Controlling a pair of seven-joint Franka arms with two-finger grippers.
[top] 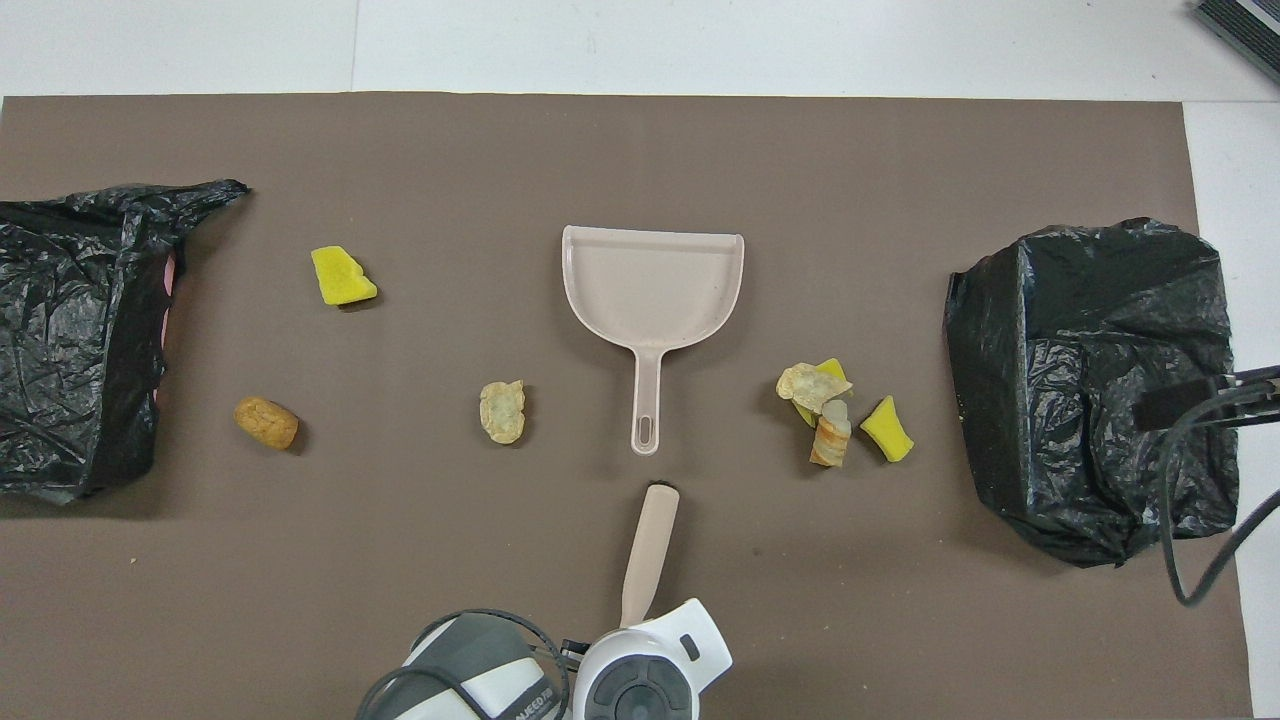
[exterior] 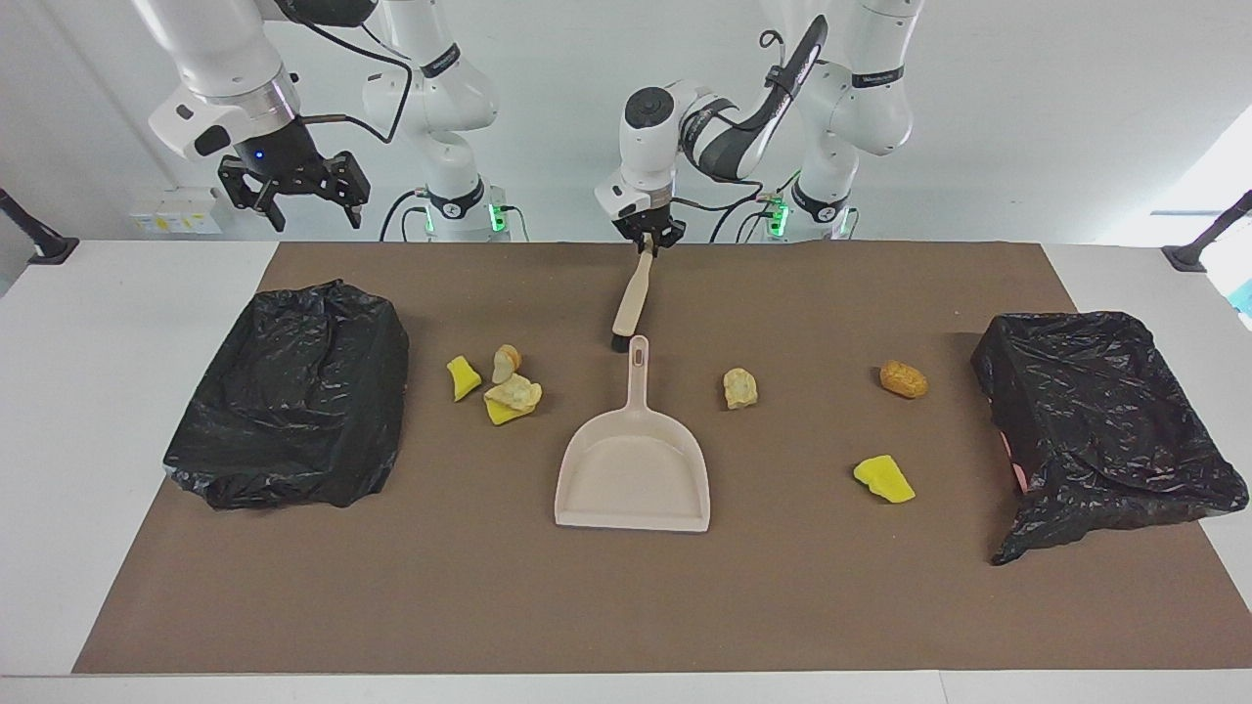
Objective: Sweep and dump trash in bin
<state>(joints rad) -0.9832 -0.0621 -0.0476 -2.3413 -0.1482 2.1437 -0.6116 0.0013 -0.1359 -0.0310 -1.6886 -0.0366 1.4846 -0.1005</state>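
Brown matting (exterior: 626, 606) fills the lower part of the facing view and covers most of a white table (exterior: 108, 391); a plain white wall (exterior: 1027, 108) closes off the top of the frame. No writing can be read on anything on the table.

At mid-frame lies a beige dustpan (exterior: 634, 469), its handle pointing up the frame. Just above the handle tip, the left gripper (exterior: 645, 241) is closed on the top of a beige brush (exterior: 630, 301), which slants down with its black bristles at the mat.

The trash is scattered in a band across the middle. Toward the right arm's end is a cluster: a yellow wedge (exterior: 463, 377), a tan chunk (exterior: 506, 362), and a cream lump (exterior: 515, 392) lying on another yellow piece (exterior: 501, 415). Toward the left arm's end sit a cream chunk (exterior: 740, 387), an orange-brown lump (exterior: 903, 378) and a yellow wedge (exterior: 884, 478), well apart.

Black-bagged bins stand at frame left (exterior: 293, 391) and frame right (exterior: 1100, 420).

At upper left the right gripper (exterior: 305, 207) hangs above the table's edge, fingers spread wide and empty.
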